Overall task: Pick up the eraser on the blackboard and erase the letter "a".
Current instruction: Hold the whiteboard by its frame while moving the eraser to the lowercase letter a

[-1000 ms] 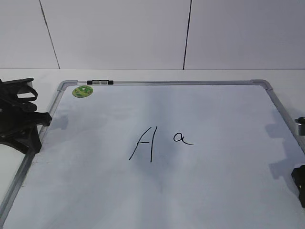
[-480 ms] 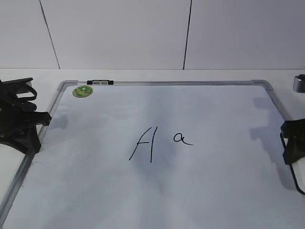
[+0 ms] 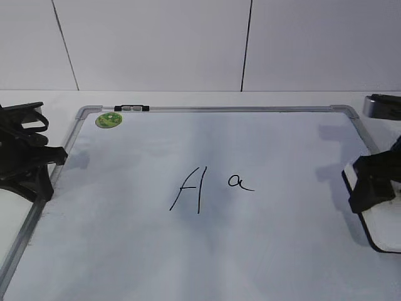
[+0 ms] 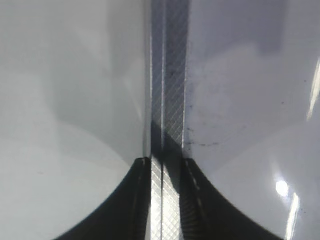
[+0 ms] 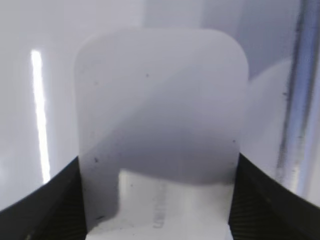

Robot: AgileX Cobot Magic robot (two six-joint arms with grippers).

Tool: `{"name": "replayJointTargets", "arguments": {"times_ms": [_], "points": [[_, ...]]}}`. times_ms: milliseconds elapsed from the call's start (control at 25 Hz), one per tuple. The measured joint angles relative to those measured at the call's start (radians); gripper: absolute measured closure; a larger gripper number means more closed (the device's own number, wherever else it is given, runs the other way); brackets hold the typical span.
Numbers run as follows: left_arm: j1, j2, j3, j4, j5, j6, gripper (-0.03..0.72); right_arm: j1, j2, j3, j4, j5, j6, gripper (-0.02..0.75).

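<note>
The blackboard (image 3: pixel 282 251) is a white board with a silver frame, lying flat. A small cursive letter "a" (image 3: pixel 240 182) is written near its middle, right of a larger capital "A" (image 3: pixel 188 188). My right gripper (image 3: pixel 371 185) is shut on the eraser (image 3: pixel 383 229), a white block with a black underside, held over the board's right edge, well right of the "a". In the right wrist view the eraser (image 5: pixel 160 125) fills the space between the jaws (image 5: pixel 157 187). My left gripper (image 3: pixel 44 169) rests at the board's left edge, its jaws (image 4: pixel 165 167) close together over the frame (image 4: pixel 167 75).
A round green magnet (image 3: pixel 109 120) sits at the board's far left corner, beside a black clip (image 3: pixel 131 108) on the top frame. The board's right frame (image 5: pixel 295 100) runs beside the eraser. A white wall stands behind the table.
My right gripper has come in from the right edge of the view, carrying the eraser up and leftward over the board's right edge. The left arm has not moved.
</note>
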Motion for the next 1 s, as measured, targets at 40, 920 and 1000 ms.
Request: {"name": "replayJointTargets", "arguments": {"times_ms": [40, 920, 1000], "points": [[0.000, 0.000, 0.000, 0.000, 0.000, 0.000, 0.558, 0.004, 0.007, -0.002, 0.014, 0.000, -0.014, 0.203], [0.000, 0.000, -0.002, 0.002, 0.008, 0.000, 0.589, 0.401, 0.463, -0.554, -0.164, 0.191, 0.006, 0.203], [0.000, 0.000, -0.002, 0.002, 0.009, 0.000, 0.590, 0.402, 0.488, -0.558, -0.164, 0.174, 0.008, 0.203]]}}
